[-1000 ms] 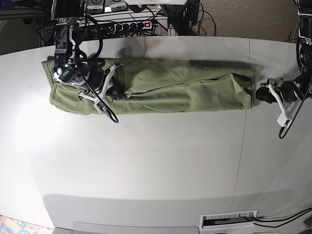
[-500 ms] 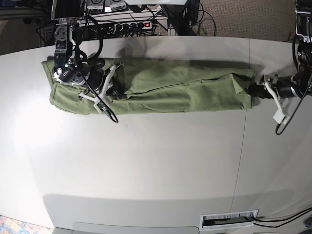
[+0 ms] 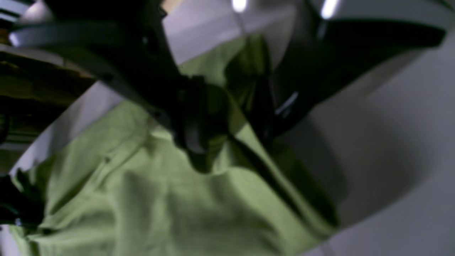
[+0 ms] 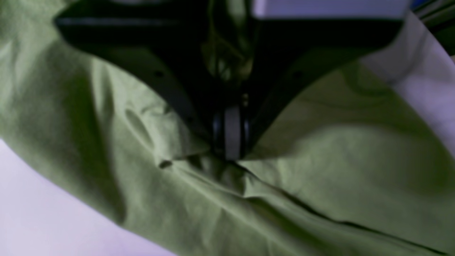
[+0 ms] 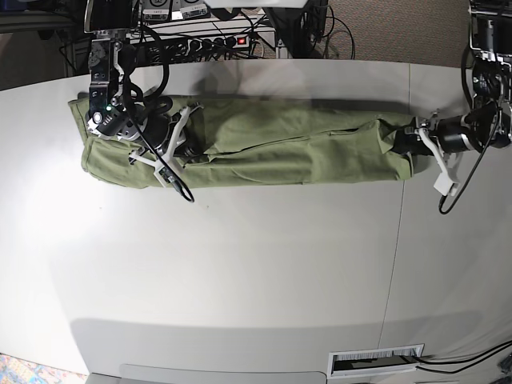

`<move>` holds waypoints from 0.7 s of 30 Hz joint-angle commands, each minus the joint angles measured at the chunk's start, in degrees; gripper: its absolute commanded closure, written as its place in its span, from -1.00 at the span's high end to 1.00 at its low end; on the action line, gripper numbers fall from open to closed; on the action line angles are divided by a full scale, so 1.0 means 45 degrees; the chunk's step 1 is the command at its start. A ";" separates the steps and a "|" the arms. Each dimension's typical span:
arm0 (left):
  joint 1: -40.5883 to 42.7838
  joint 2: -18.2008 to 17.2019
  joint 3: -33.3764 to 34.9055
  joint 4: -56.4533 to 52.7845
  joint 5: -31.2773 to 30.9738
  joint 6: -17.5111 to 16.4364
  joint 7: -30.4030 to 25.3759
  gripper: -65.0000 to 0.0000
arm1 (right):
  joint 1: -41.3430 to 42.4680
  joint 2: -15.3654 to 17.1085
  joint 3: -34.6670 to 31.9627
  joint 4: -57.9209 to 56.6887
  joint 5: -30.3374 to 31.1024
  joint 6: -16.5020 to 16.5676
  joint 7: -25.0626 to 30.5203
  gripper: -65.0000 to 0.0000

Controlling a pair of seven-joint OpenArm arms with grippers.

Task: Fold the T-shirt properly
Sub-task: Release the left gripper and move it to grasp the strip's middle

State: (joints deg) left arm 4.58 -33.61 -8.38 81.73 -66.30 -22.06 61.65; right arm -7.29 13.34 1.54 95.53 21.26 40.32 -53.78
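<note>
A sage-green T-shirt (image 5: 248, 140), already folded lengthwise into a long narrow band, lies across the far half of the white table (image 5: 240, 272), as two robot arms prepare the next fold. The right pincer (image 4: 229, 142) is clamped shut on a pinch of cloth near one end of the band, its arm resting over the fabric there. At the other end, the left pincer (image 5: 404, 138) stands with its jaws partly open and astride the shirt's edge; the left wrist view shows green cloth lying between the two dark fingers (image 3: 192, 121), which have not closed on it.

The step in hand appears to be securing both ends of the band ahead of a crosswise fold. The next move calls for the left pincer to close firmly on the edge layers, catching all of them and not just the top one, so the end can be lifted cleanly and carried toward the other.

Compared with a second ago, the left arm has moved in from a spot on the bare table just beside the shirt's end to one where its jaws reach over the hem. The right arm and the shirt's outline show no visible change, and both pincers keep the same opening as before
</note>
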 commanded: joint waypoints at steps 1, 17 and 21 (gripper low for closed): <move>-0.0136 -0.0049 -0.0107 0.0155 -0.0097 0.0005 0.0000 -0.28 | -0.0005 0.0136 0.0024 0.0019 -0.0495 -0.0070 -0.0714 -1.00; -0.0180 -0.0801 -0.0151 0.0471 -0.1651 -0.1462 0.0612 -1.00 | -0.0005 0.0136 -0.0024 0.0019 -0.0738 -0.0070 -0.0816 -1.00; -0.0180 -0.0680 -0.0296 0.1141 -0.3089 -0.2035 0.1088 -1.00 | 0.0000 0.0131 -0.0024 0.0019 -0.0714 -0.0070 -0.0787 -1.00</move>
State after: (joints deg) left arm 4.45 -35.68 -9.08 85.95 -78.24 -31.14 66.89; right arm -7.29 13.34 1.43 95.59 20.86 40.34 -53.98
